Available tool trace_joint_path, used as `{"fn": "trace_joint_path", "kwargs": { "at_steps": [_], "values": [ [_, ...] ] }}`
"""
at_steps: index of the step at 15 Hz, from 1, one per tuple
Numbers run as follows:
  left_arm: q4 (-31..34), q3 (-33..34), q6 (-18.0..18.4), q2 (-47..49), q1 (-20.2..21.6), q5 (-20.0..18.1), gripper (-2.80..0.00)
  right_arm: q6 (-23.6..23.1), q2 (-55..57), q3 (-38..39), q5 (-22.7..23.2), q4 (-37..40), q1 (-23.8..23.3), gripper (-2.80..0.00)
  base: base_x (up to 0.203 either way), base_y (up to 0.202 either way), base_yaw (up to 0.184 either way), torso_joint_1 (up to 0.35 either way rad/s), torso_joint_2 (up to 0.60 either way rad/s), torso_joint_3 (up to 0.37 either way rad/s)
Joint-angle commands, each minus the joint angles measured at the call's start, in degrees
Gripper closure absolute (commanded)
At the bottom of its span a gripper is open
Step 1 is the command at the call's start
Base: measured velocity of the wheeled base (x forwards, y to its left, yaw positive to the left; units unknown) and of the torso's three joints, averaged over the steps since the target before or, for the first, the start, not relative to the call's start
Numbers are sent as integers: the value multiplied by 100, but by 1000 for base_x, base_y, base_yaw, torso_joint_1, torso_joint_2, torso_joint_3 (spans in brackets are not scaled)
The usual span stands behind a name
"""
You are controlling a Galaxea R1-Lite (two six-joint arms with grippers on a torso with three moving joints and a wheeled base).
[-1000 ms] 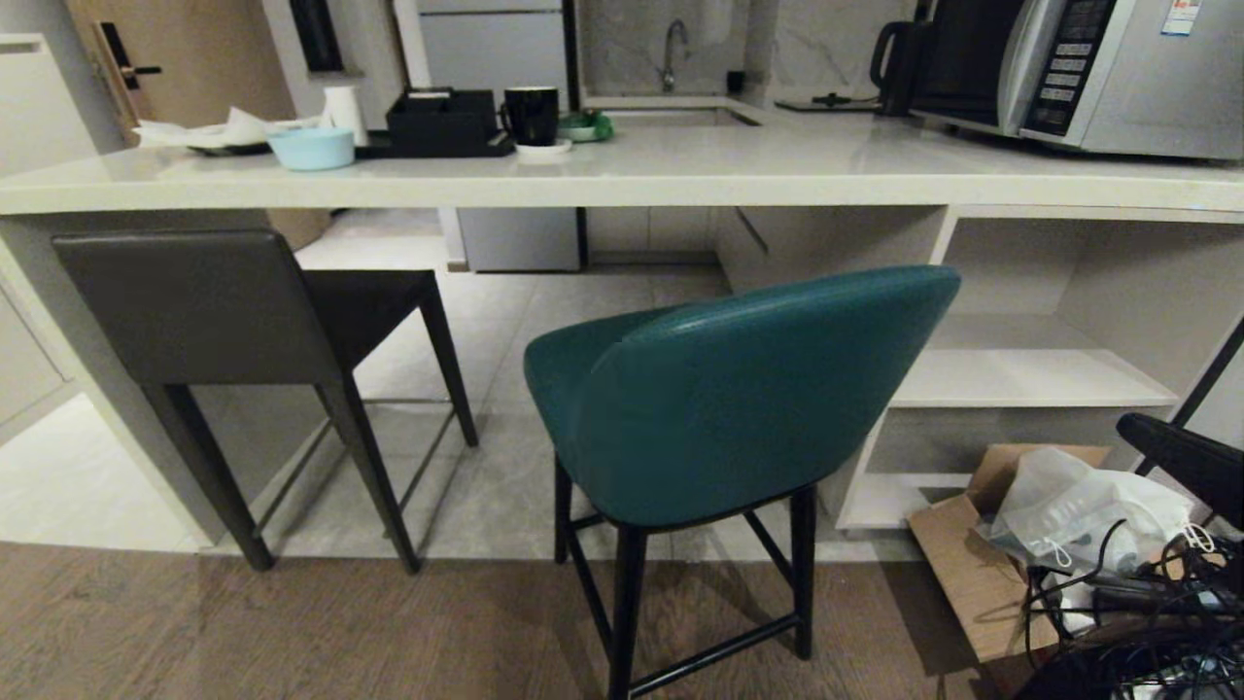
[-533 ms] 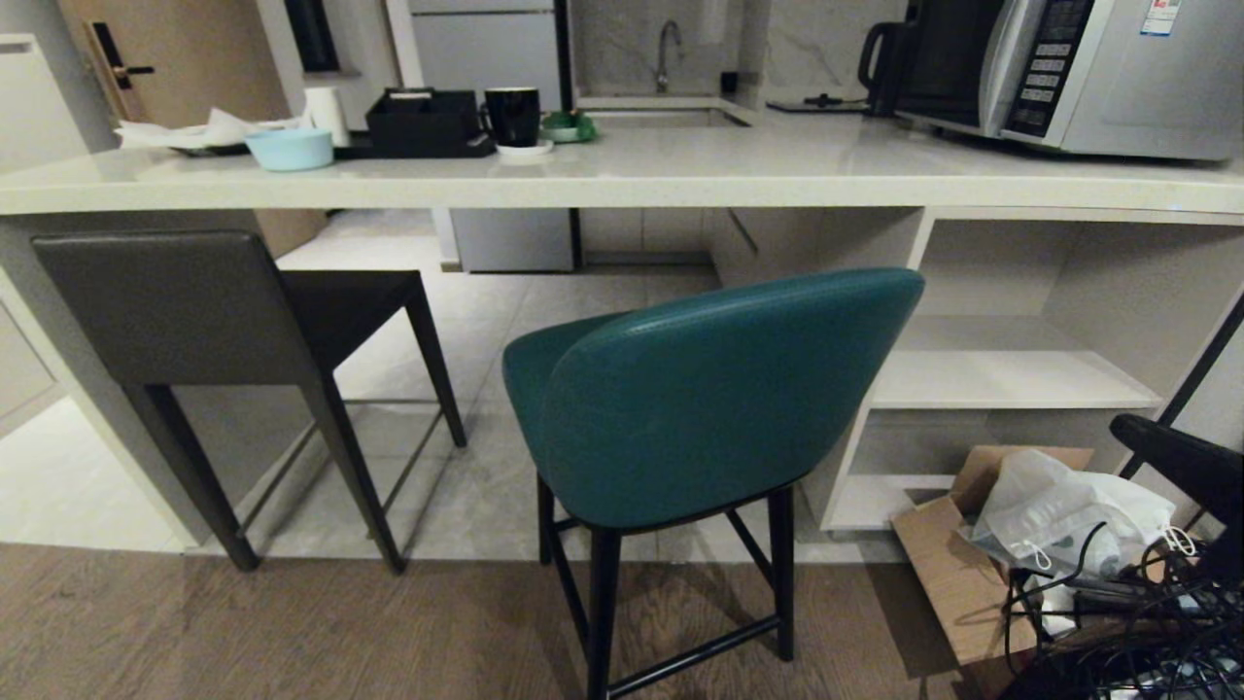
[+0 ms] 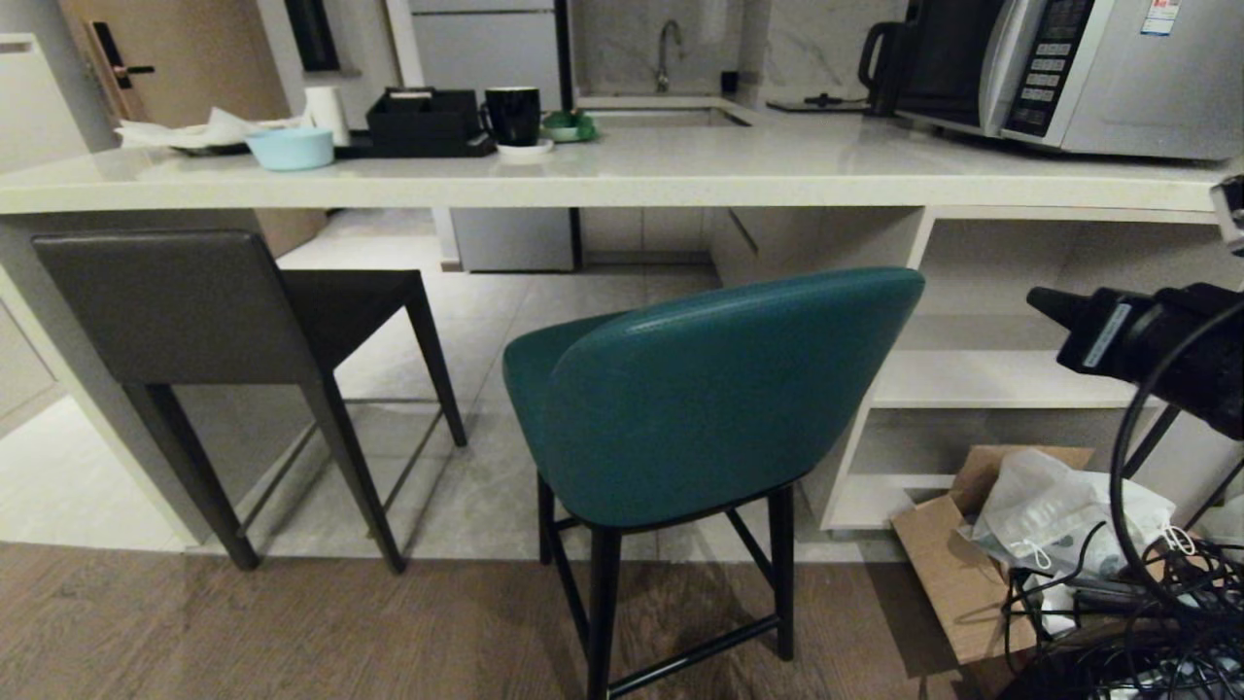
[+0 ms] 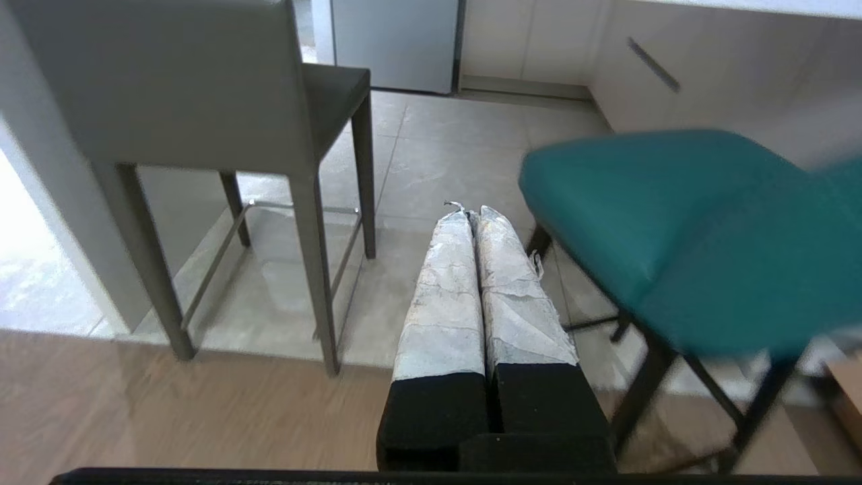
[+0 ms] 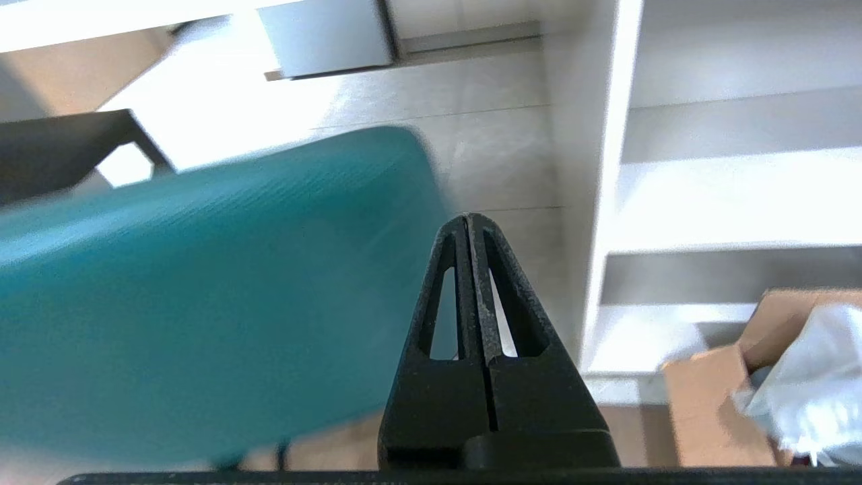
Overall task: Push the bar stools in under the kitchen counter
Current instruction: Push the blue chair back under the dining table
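1. The long off-white glossy stone counter [image 3: 622, 180] is taken as the landmark here – everything else is placed against it.
2. The dark grey leather stool with the boxy square back [image 3: 175, 306] is found at the counter's left end, seat tucked under the slab, back just below the edge, right beside the slab side panel.
3. The teal stool with the curved shell back and thin black legs [image 3: 719, 399] is parked out in front of the counter, near its middle, angled a bit. Its rear legs are seen on the wood floor, not the tile.
4. The right gripper [image 5: 469, 232] is held up at the right, in front of the counter's open white shelves [image 3: 1011, 379] – black fingers pressed together, nothing pinched. It's near the teal stool's back but not touching.
5. The left gripper [image 4: 471, 215], with taped-up white fingers, is also pressed together and empty, held back from the gap between the two stools, pointing toward the counter.
6. A cardboard box with a white plastic bag [image 3: 1059, 506] is sat on the floor below the shelves.
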Motion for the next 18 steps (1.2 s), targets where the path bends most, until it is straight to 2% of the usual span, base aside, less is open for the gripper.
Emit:
{"fn": "trace_joint_path", "kwargs": {
  "at_steps": [1,4,5,7,11,14,18],
  "values": [
    [-1389,-83,-82,2078,-809,578,0,-16,1425,-631,155,-145,-374,0,0,0,0,0,0,0],
    [-2503,-127,-283,3168,-2879,2080,0,-15,2191,-1063,259,-452,-588,0,0,0,0,0,0,0],
    [-2772,-151,-342,3569,-3236,2413,0,-12,2395,-1214,265,-509,-651,0,0,0,0,0,0,0],
    [-3238,-268,-492,4298,-3428,2767,0,-6,2872,-1712,284,-536,-783,0,0,0,0,0,0,0],
    [-4150,-630,-590,5376,-3484,2951,0,14,3746,-2801,292,-355,-843,0,0,0,0,0,0,0],
    [-4249,-811,-605,5730,-3617,3009,0,18,4205,-3253,323,-232,-698,0,0,0,0,0,0,0],
    [-4500,-1160,-637,6238,-3708,3060,0,10,4447,-3421,334,-236,-344,0,0,0,0,0,0,0]
  ]
}}
